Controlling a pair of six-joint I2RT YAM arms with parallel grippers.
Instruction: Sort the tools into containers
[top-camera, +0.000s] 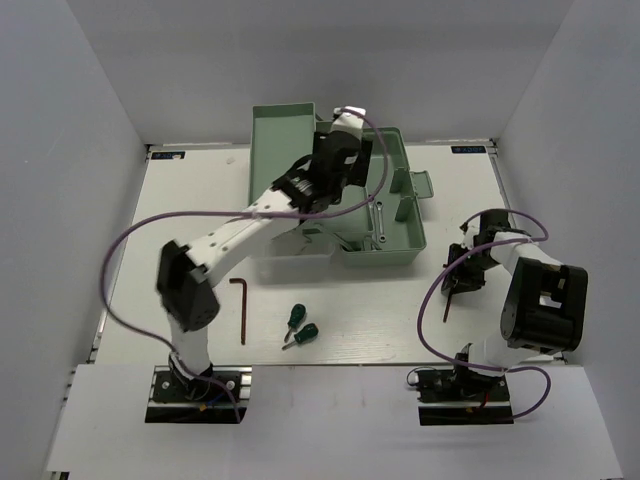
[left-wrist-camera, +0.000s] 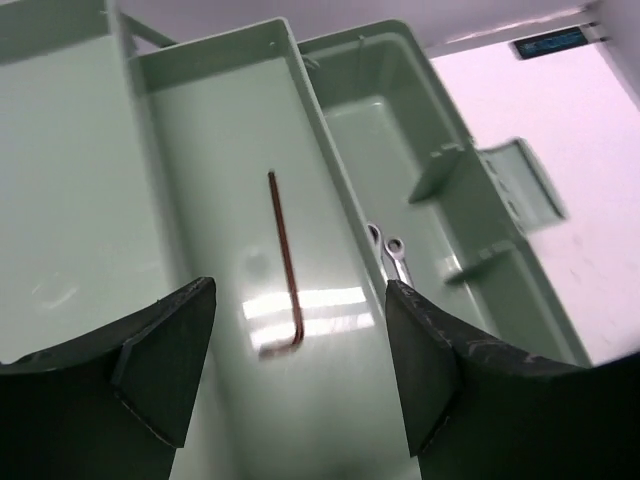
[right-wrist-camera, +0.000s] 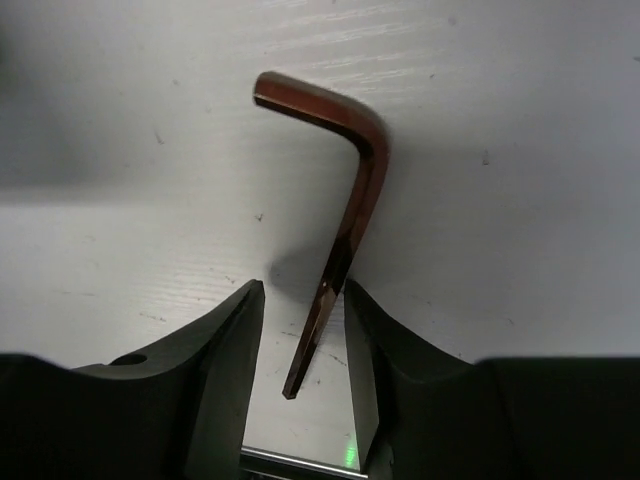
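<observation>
Near row, in front of the toolbox (top-camera: 395, 252): two green screwdrivers (top-camera: 296, 316) lie close together on the table (top-camera: 400, 325). The loose hex key (top-camera: 241, 305) lies just to their left, long leg pointing toward the arm bases.

To the right of the toolbox's near corner, the right gripper (right-wrist-camera: 303, 290) is low over the table. Its jaws are partway apart around the long leg of the second hex key (right-wrist-camera: 345, 245). The leg touches one finger (right-wrist-camera: 365, 350), with a gap on the other side, so it is not clamped. Cannot tell whether this key rests on the table.

At the toolbox, the left gripper (left-wrist-camera: 300, 288) hangs over the middle tray (left-wrist-camera: 230, 150), jaws wide apart and holding nothing. The third hex key (left-wrist-camera: 285, 265) lies flat on the tray floor below it. Two wrenches (left-wrist-camera: 392, 252) sit in the deep compartment (left-wrist-camera: 380, 130) beside that tray.
</observation>
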